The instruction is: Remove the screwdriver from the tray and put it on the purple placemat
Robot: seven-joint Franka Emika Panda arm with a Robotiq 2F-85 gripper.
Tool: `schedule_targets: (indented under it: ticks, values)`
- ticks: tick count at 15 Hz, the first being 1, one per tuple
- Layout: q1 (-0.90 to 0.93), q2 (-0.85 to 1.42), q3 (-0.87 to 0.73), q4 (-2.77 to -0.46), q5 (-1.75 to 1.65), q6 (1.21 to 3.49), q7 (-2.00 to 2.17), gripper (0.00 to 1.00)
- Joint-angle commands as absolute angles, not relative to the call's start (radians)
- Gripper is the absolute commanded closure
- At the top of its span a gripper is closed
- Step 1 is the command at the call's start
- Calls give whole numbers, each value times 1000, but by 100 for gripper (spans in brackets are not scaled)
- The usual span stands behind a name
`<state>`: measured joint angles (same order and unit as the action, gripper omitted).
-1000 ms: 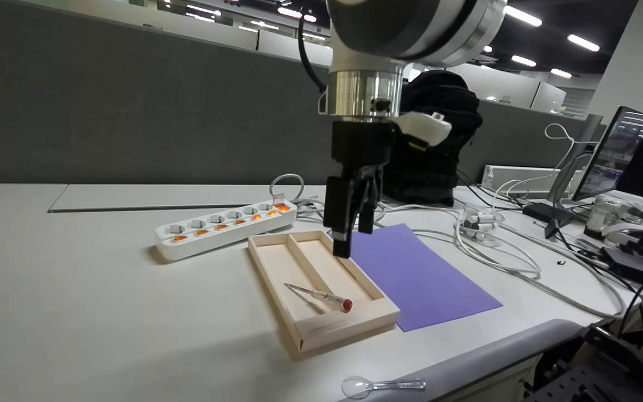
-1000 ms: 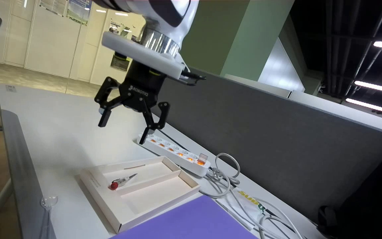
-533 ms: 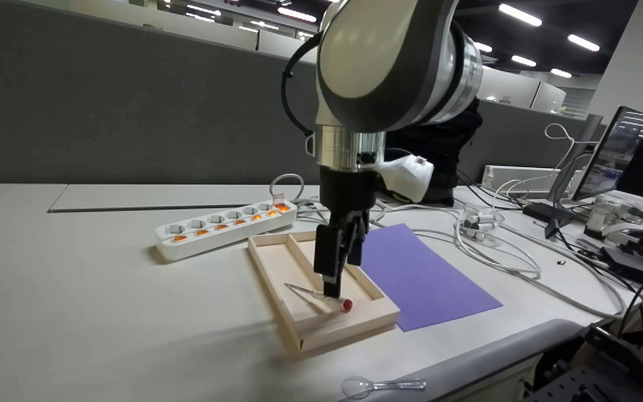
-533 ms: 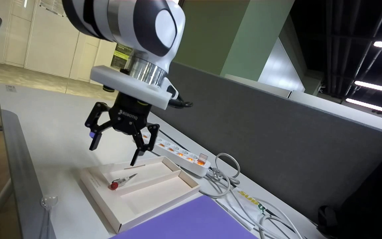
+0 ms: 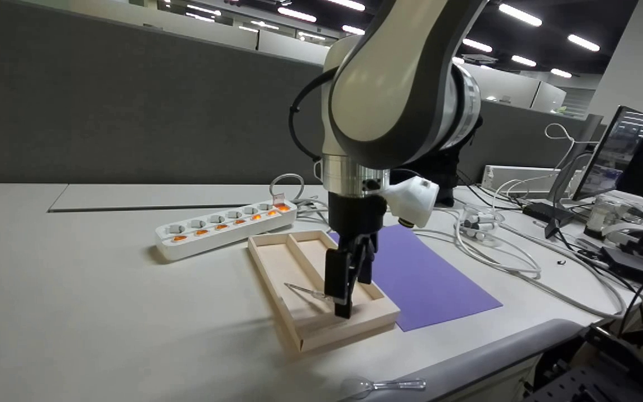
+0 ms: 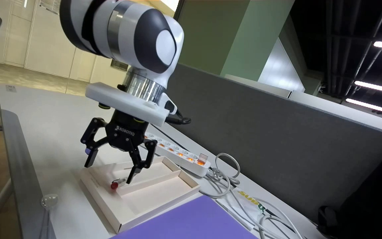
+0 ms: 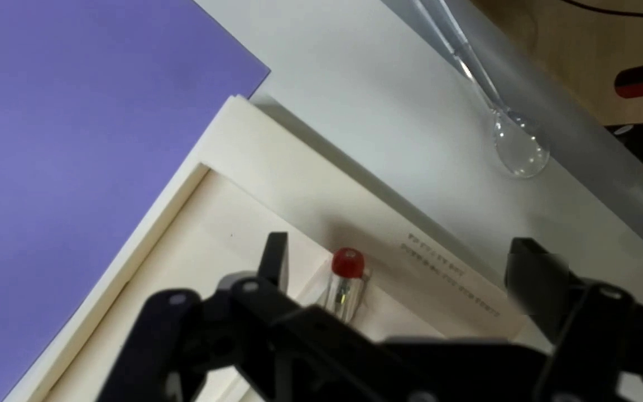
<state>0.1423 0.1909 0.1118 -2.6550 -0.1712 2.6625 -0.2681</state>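
Your gripper (image 6: 110, 172) hangs with jaws spread over the screwdriver (image 7: 345, 285), which lies in the tray (image 7: 288, 173) and looks nearer one jaw, so closing now could shove or roll it. A shallow pinch might drop it short of the mat (image 7: 76, 139).

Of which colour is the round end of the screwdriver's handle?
Red. The round end of the screwdriver shows best in the wrist view.

The tray (image 5: 349, 330), screwdriver (image 7: 345, 285) in it, lies between power strip (image 5: 226, 230) and placemat (image 5: 427, 279).
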Motion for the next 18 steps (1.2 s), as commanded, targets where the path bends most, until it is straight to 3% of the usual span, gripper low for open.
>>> schedule_targets:
  ticks: [1, 4, 5, 7, 16, 18]
  values:
    - [142, 215, 100, -2666, -212, 2726, -201, 0]
    - [144, 235, 97, -2665, -210, 2760, -192, 0]
    - [145, 241, 96, -2665, -208, 2770, -189, 25]
    - [148, 249, 90, -2663, -213, 2787, -176, 33]
    - [147, 252, 46, -2661, -228, 2814, -149, 97]
    - [145, 250, 36, -2659, -234, 2818, -143, 99]
